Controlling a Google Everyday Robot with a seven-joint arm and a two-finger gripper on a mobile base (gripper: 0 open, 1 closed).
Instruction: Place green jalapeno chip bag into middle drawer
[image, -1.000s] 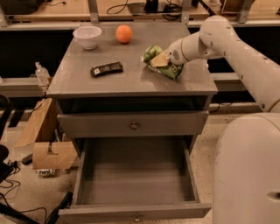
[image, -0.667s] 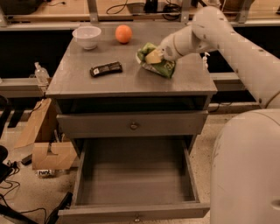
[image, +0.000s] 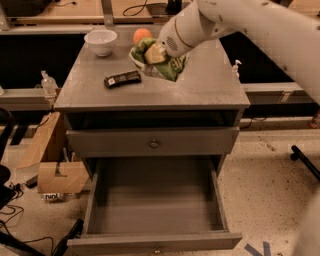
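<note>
The green jalapeno chip bag (image: 161, 61) is crinkly green with a pale patch. It hangs above the grey cabinet top (image: 210, 87), near its middle back. My gripper (image: 154, 53) is at the end of the white arm coming in from the upper right, and it is shut on the bag's top. A pale fingertip shows in front of the bag. The middle drawer (image: 155, 202) is pulled wide open at the bottom of the cabinet and is empty. The upper drawer (image: 154, 143) with its round knob is closed.
On the cabinet top are a white bowl (image: 100, 41) at the back left, an orange (image: 140, 35) behind the bag, and a small dark wrapped bar (image: 122, 78). Cardboard boxes (image: 52, 172) stand on the floor at left. A clear bottle (image: 48, 83) stands on the left ledge.
The arm has carried the bag left from the right side of the top towards its middle and lifted it off the surface. The view has stayed the same.
</note>
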